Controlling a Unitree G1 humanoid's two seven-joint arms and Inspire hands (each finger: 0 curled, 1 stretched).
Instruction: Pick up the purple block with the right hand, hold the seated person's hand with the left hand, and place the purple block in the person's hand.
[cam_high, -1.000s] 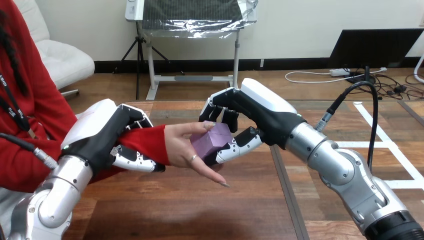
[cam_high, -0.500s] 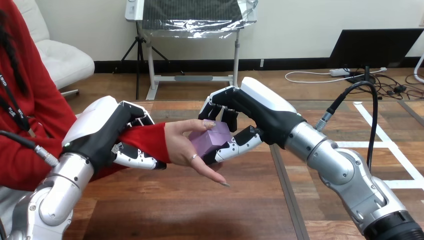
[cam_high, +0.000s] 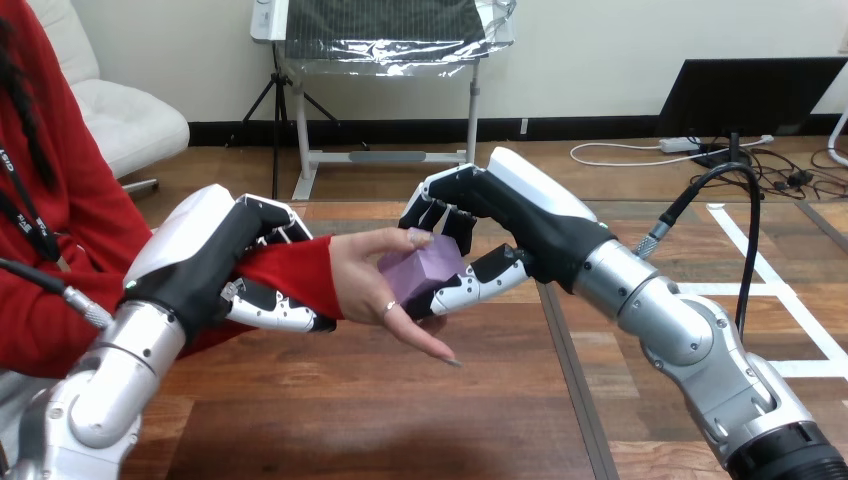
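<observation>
The wooden table (cam_high: 380, 420) is a spread of brown planks, with a dark seam running down it just right of the hands. All the hands meet in the air above it.

The left hand (cam_high: 205, 255) comes in from the lower left. Its fingers are curled over the top of the person's wrist (cam_high: 290, 275), which is covered by a red sleeve, and its thumb is wrapped underneath, so the wrist is grasped between them.

Just past those fingertips, the person's hand (cam_high: 372, 285) reaches out to the right. It is open, palm turned toward the right hand, with the fingers slanting down toward the table.

The purple block (cam_high: 425, 268) lies against that palm, well clear of the table, between the person's hand and the right hand (cam_high: 515, 215). The right hand reaches in from the right. Its curled fingers (cam_high: 440, 212) hang over the block's top far edge and its thumb (cam_high: 468, 288) presses the block's lower near side. The block is therefore gripped between fingers and thumb while it also touches the person's palm and thumb.
</observation>
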